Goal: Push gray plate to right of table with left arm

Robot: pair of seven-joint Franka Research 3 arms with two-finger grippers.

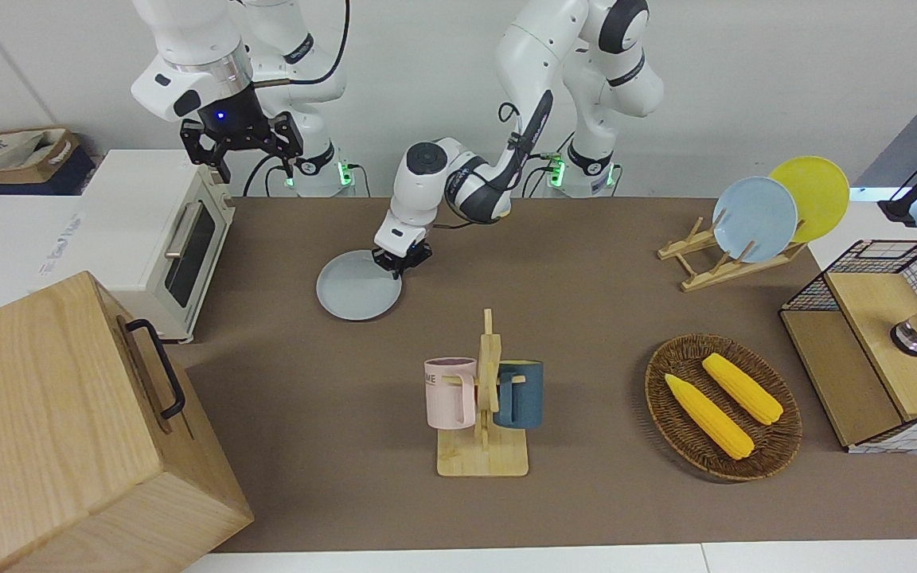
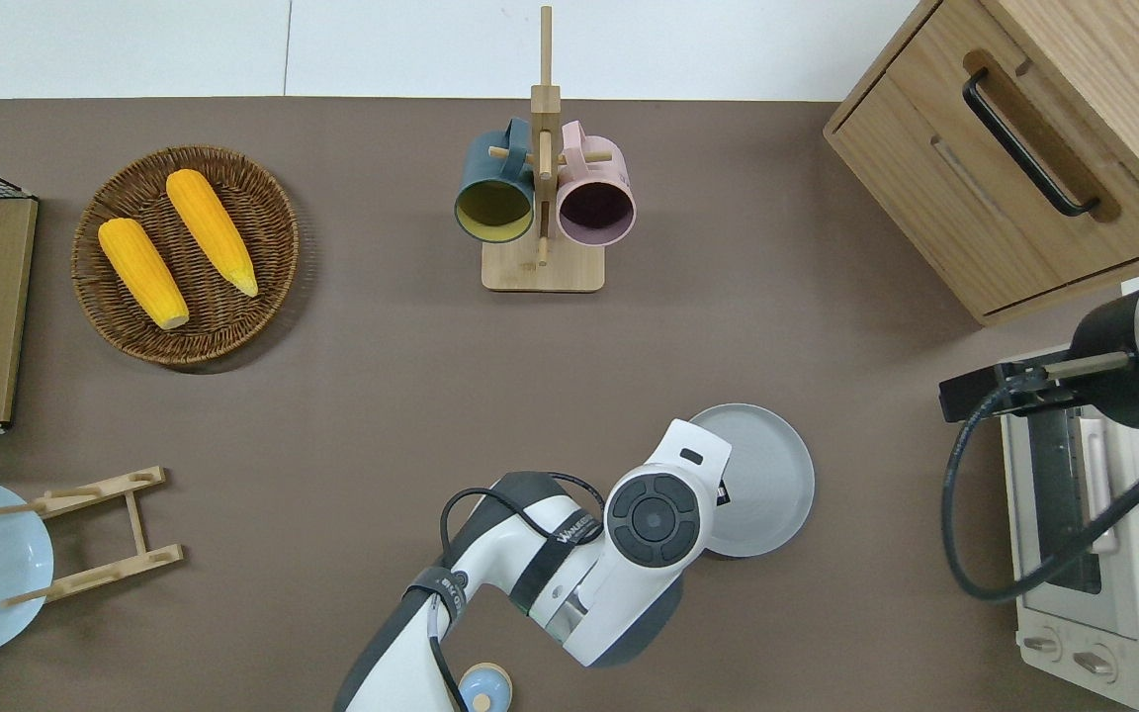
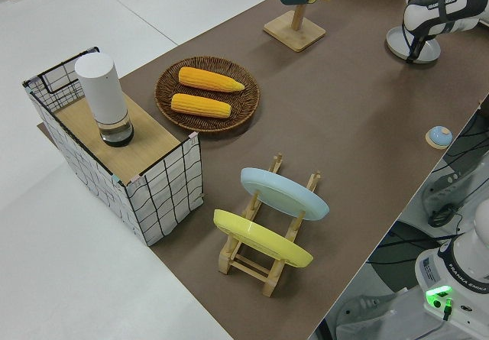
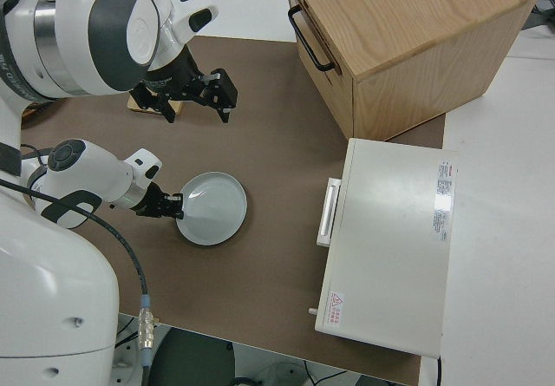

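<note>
Gray round shallow plate point(image 1: 357, 286) sits flat on the brown desk point(image 1: 586, 318), with the left gripper point(image 1: 399, 263) down at its rim. Can't tell whether those fingers are apart or together. Right arm's parked, fingers spread apart.

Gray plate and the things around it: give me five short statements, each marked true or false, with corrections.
1. The left gripper is down at the rim of the gray plate. True.
2. The gray plate stands in the plate rack. False: it lies flat on the table; the rack holds a blue plate and a yellow plate.
3. Two corn cobs lie in the wicker basket. True.
4. The right gripper holds the pink mug. False: it is parked and empty; the mug hangs on the mug rack.
5. The gray plate touches the toaster oven. False: bare table lies between them.
</note>
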